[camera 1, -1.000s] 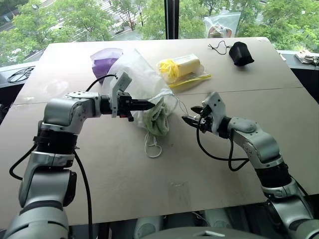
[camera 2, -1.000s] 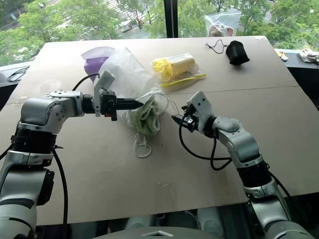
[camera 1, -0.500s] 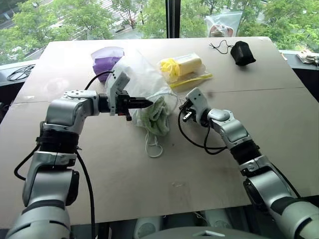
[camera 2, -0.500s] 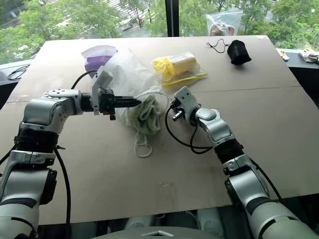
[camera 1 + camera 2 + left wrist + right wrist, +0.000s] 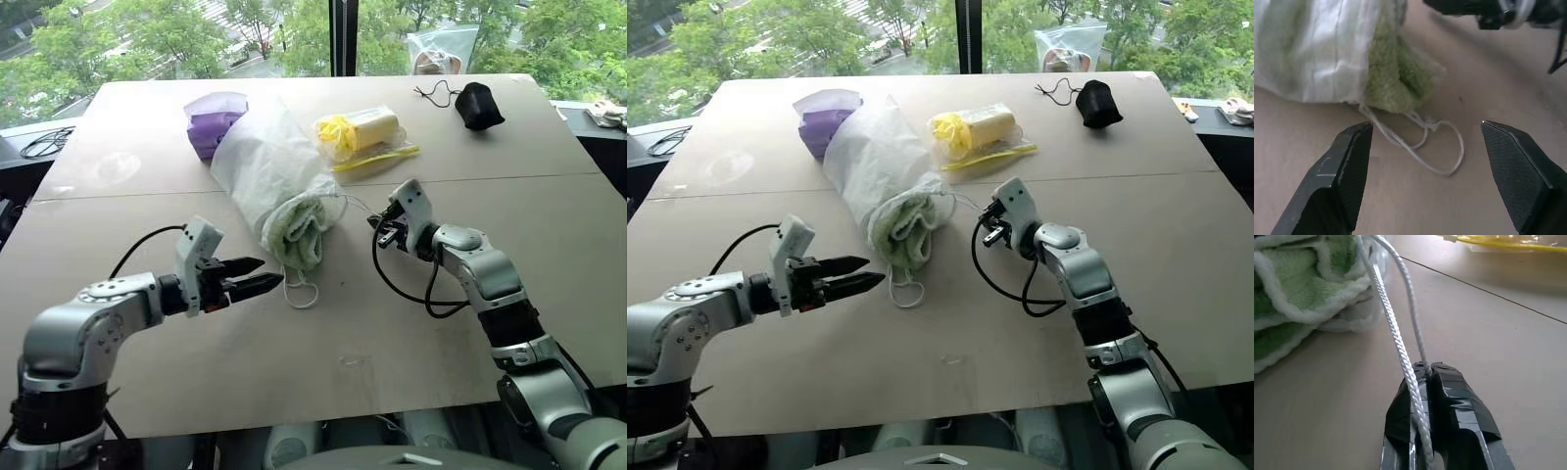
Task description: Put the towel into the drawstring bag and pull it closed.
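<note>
The white drawstring bag (image 5: 263, 162) lies on the table with its mouth toward me. The light green towel (image 5: 300, 229) sits in that mouth, its end sticking out. One white cord loop (image 5: 1426, 142) lies on the table below the mouth. My left gripper (image 5: 254, 275) hovers open just left of that loop, with nothing between its fingers. To the right of the mouth, my right gripper (image 5: 1426, 370) is shut on the other drawstring cord (image 5: 1395, 328), which runs taut from the bag to the fingers.
A purple tissue pack (image 5: 215, 118) lies behind the bag. A clear bag of yellow items (image 5: 361, 133) is at the back centre, a black pouch (image 5: 479, 104) at the back right, and a clear plastic bag (image 5: 442, 47) at the far edge.
My left gripper let go of the bag's mouth, opened, and dropped back toward me and to the left. My right gripper shut on the drawstring cord. The bag settled flat.
</note>
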